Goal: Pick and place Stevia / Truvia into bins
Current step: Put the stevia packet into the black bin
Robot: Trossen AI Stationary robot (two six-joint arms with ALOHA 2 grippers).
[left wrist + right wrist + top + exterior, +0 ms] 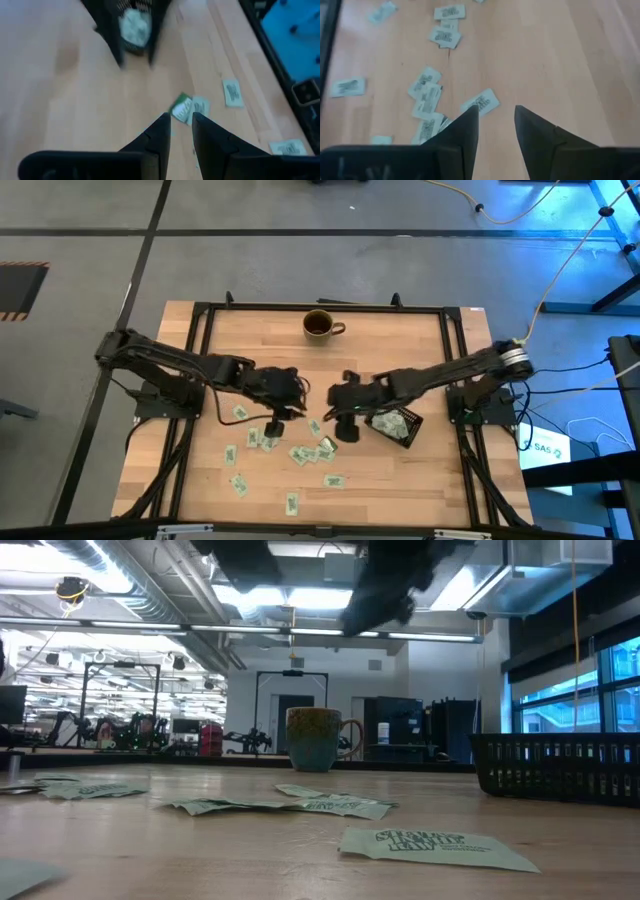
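Several pale green and white Stevia sachets (300, 451) lie flat on the wooden table, mostly near its front middle; more show in the low view (330, 806). The black bin (398, 426) stands right of centre with sachets inside it (134, 27). My left gripper (273, 423) hangs open above the table, near the loose sachets, with nothing between its fingers (181, 121). My right gripper (344, 427) hangs open between the sachets and the bin, empty too (496, 114), and slants down toward the scattered sachets (427, 95).
A brown and blue-green mug (320, 326) stands at the table's far edge, in the middle, well away from both arms. Black frame rails (196, 380) run along the table's sides. Bare wood lies between the mug and the grippers.
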